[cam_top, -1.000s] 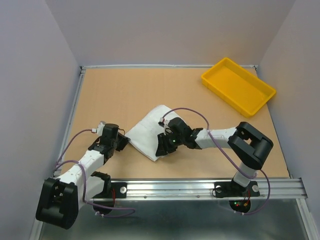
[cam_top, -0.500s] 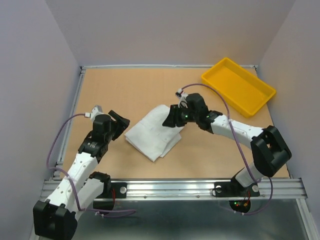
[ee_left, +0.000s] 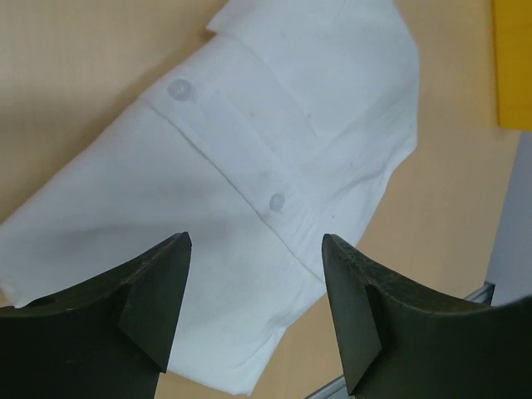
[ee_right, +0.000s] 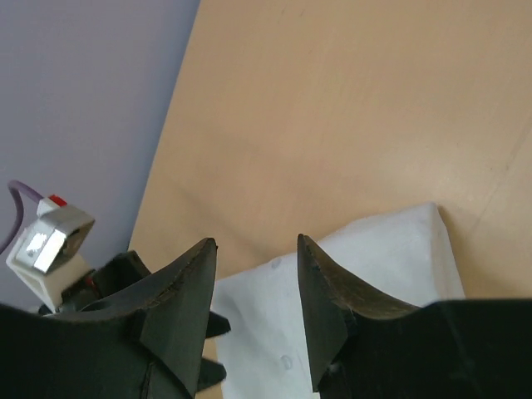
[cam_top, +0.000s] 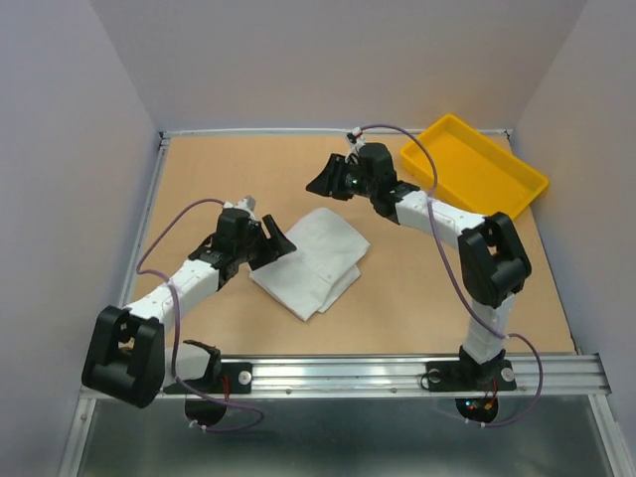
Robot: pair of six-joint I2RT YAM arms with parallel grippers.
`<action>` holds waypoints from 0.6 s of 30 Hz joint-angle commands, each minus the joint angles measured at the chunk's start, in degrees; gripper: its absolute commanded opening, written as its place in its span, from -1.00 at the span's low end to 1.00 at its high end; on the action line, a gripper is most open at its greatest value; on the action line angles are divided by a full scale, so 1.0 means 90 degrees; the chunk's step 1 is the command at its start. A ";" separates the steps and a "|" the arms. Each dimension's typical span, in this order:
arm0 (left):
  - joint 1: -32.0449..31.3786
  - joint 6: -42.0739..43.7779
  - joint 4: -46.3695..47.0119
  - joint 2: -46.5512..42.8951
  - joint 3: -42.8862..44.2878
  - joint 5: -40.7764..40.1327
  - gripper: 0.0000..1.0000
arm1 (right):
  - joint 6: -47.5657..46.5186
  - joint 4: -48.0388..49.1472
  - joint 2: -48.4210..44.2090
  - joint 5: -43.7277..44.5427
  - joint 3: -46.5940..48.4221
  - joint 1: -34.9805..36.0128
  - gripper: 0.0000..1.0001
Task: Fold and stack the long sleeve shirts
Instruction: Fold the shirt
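Note:
A folded white long sleeve shirt (cam_top: 313, 260) lies on the table in a compact slanted rectangle, button front up; its buttons show in the left wrist view (ee_left: 274, 166). My left gripper (cam_top: 279, 241) is open and empty at the shirt's left edge, just above the cloth (ee_left: 256, 249). My right gripper (cam_top: 324, 182) is open and empty, raised over bare table beyond the shirt's far corner. In the right wrist view the shirt (ee_right: 366, 274) lies below my right gripper (ee_right: 256, 243).
A yellow tray (cam_top: 473, 170) sits at the far right corner, its edge showing in the left wrist view (ee_left: 513, 66). A metal rail (cam_top: 397, 373) runs along the near edge. Purple-grey walls close in the back and sides.
My right gripper let go of the shirt and rose away toward the far side. My left gripper swung in from the left to the shirt's left edge. The shirt now lies folded over.

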 commanded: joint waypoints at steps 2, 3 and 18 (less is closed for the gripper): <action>-0.0198 0.0273 0.0582 0.0566 -0.0260 0.0679 0.51 | 0.0889 0.1355 0.0928 -0.0172 0.0217 0.0022 -0.01; -0.0198 0.0254 0.0621 0.0636 -0.0348 0.0708 0.51 | 0.0939 0.1377 0.1210 -0.0172 0.0206 0.0022 0.00; -0.0091 -0.0118 0.0349 0.0510 -0.1150 0.0571 0.50 | 0.0412 0.1642 0.2025 -0.0044 -0.0370 -0.0641 -0.01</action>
